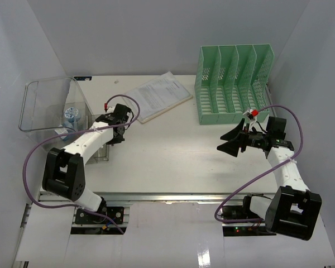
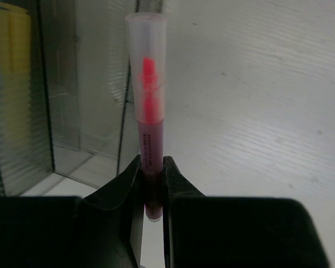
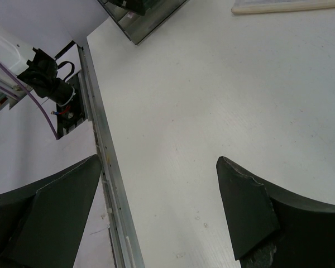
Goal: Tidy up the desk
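Note:
The white desk spreads under both arms. My left gripper is shut on a pink highlighter with a translucent cap, gripped near its lower end and pointing away from the wrist camera. In the top view that gripper hangs just right of the clear plastic bin, and the bin's wall fills the left of the left wrist view. My right gripper is open with nothing between its fingers. It hovers above bare desk in front of the file rack, jaws wide.
A mint-green slotted file rack stands at the back right. A stapled paper document lies at the back centre. The bin holds a small blue item and something yellow. A metal rail runs along the desk's front edge.

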`<action>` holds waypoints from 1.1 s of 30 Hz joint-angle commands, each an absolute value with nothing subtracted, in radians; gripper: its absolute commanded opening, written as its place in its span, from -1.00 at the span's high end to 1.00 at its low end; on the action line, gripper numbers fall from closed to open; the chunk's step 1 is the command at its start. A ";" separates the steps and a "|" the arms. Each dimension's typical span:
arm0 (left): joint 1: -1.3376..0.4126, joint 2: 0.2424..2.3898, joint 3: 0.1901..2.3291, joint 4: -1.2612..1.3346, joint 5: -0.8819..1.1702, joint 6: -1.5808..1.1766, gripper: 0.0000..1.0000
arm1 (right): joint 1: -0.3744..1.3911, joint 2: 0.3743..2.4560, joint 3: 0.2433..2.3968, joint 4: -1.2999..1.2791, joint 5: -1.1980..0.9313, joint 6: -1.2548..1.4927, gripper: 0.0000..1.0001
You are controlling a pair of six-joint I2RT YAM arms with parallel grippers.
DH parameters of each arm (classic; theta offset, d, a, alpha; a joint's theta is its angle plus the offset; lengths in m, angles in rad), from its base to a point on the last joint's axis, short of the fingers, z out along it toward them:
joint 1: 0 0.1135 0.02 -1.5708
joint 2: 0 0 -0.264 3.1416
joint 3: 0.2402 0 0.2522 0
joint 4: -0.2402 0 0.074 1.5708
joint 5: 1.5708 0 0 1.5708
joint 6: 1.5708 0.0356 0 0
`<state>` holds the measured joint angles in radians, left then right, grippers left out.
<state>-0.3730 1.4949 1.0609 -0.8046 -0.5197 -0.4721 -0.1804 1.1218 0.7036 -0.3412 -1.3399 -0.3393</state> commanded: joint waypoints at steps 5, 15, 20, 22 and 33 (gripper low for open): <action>-0.245 1.583 1.161 -0.767 -0.600 -0.318 0.94 | -0.204 1.103 0.692 -0.334 -1.413 -0.350 -0.80; -0.188 1.655 1.218 -0.749 -0.617 -0.270 -0.21 | -0.222 1.104 0.689 -0.334 -1.440 -0.348 -0.80; -0.189 1.608 1.238 -0.747 -0.522 -0.264 -0.30 | -0.224 1.105 0.687 -0.334 -1.446 -0.348 -0.80; -0.192 1.575 1.245 -0.738 -0.431 -0.256 -0.29 | -0.224 1.106 0.687 -0.334 -1.448 -0.349 -0.80; -0.208 1.580 1.119 -0.573 -0.086 -0.255 0.23 | -0.237 1.114 0.682 -0.334 -1.445 -0.356 -0.81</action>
